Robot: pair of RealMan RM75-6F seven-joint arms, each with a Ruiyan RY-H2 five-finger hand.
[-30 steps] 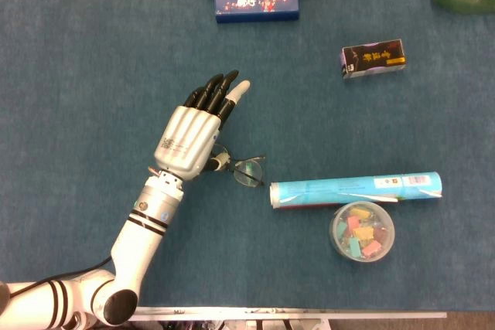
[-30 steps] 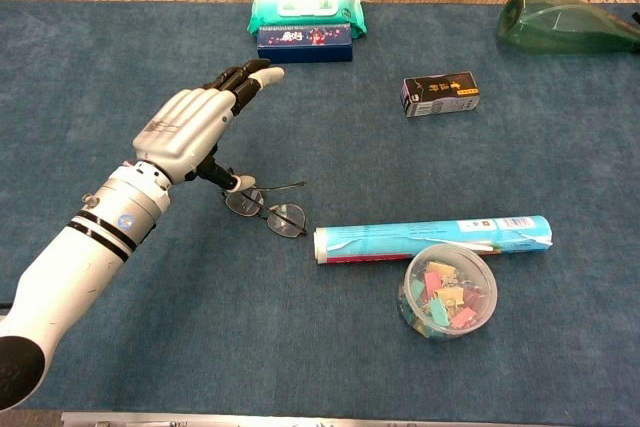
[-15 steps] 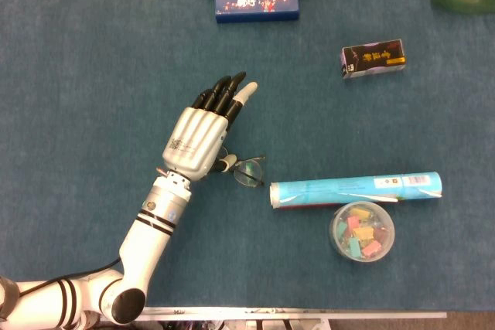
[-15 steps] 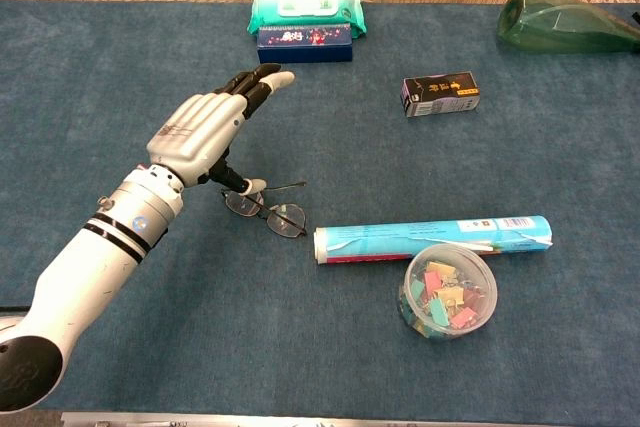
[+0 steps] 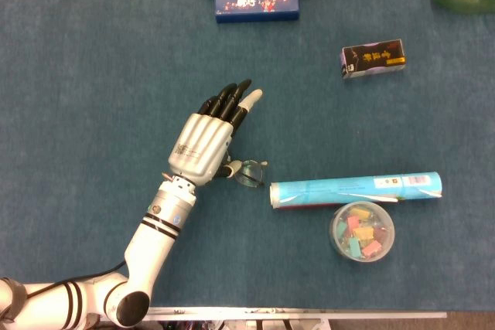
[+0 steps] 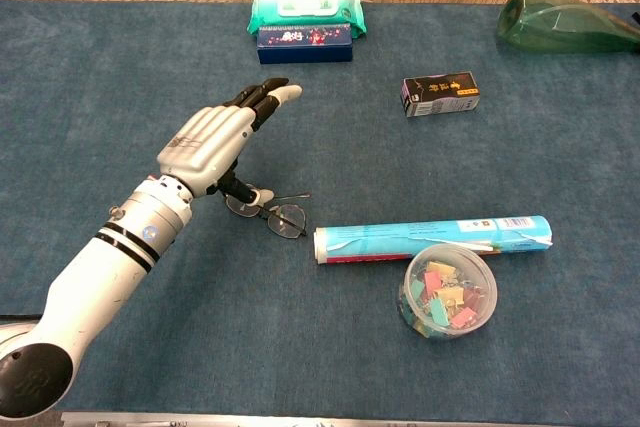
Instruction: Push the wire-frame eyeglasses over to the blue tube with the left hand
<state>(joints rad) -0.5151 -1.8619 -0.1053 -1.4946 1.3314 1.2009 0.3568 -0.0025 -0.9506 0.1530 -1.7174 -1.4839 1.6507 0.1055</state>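
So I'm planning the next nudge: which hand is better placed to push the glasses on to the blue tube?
The left hand: it sits right beside the eyeglasses, on the side away from the blue tube. The right hand shows in neither view.

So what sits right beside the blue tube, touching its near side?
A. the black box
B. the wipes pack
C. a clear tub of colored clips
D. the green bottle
C: the clear tub of colored clips rests against the blue tube on its near side.
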